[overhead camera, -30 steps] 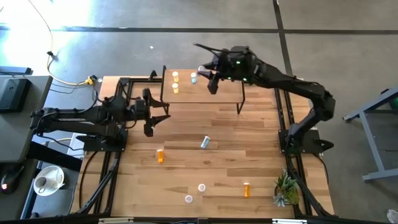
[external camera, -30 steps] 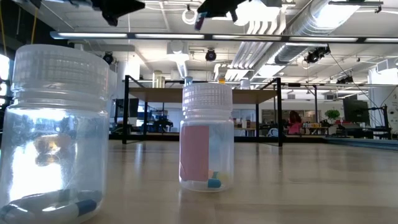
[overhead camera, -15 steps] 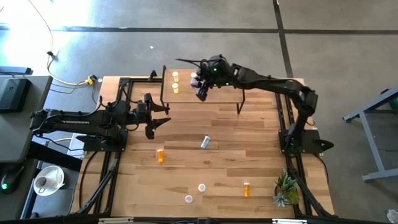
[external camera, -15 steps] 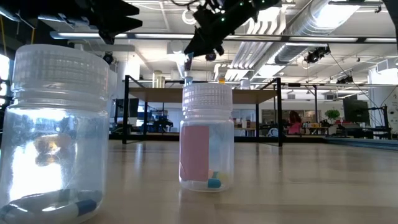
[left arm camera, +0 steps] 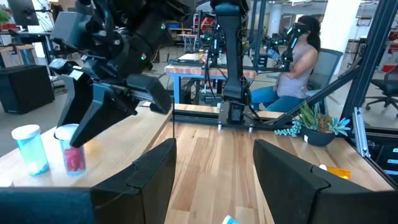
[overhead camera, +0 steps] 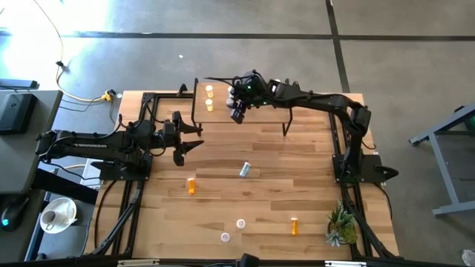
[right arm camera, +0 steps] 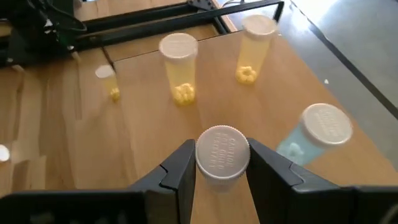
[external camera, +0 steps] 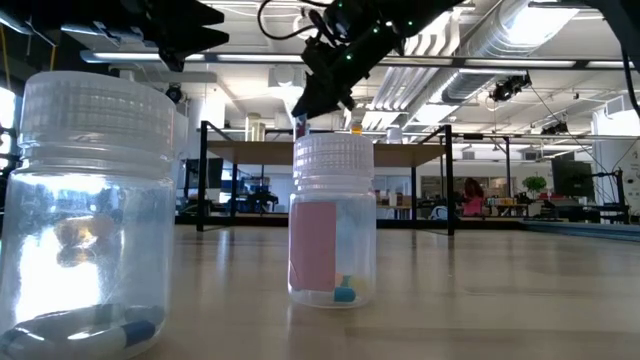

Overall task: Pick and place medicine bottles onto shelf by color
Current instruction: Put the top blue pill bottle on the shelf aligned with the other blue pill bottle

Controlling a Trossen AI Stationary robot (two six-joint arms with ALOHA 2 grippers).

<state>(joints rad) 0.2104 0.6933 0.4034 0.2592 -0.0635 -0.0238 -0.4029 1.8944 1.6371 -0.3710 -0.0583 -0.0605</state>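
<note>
My right gripper (overhead camera: 237, 113) is over the small wooden shelf (overhead camera: 260, 111) and shut on a pink bottle with a white cap (right arm camera: 222, 152). In the left wrist view the pink bottle (left arm camera: 73, 157) stands next to a blue bottle (left arm camera: 31, 149) on the shelf board. Two pale yellow bottles (right arm camera: 178, 68) (right arm camera: 255, 46) stand upright on the board farther along. My left gripper (overhead camera: 194, 138) is open and empty, level above the table left of the shelf. My right gripper pinches the pink bottle's upper part, just below the cap (right arm camera: 204, 158), between its two fingers (right arm camera: 180, 168). The fingers come from above, slanting from the table's right side. The bottle is upright, its base at the shelf board (left arm camera: 74, 173); whether it rests there I cannot tell.
On the table lie or stand two orange bottles (overhead camera: 191, 185) (overhead camera: 295, 225), a blue-white bottle on its side (overhead camera: 244, 170) and two bottles near the front edge (overhead camera: 240, 222) (overhead camera: 225, 237). A small plant (overhead camera: 341, 226) is at the front right. A person sits beyond the table (left arm camera: 298, 56).
My right gripper has gone toward the table's left edge and down over the shelf, carrying the pink bottle upright from high above to the board beside the blue bottle. It has stayed shut on the bottle.
</note>
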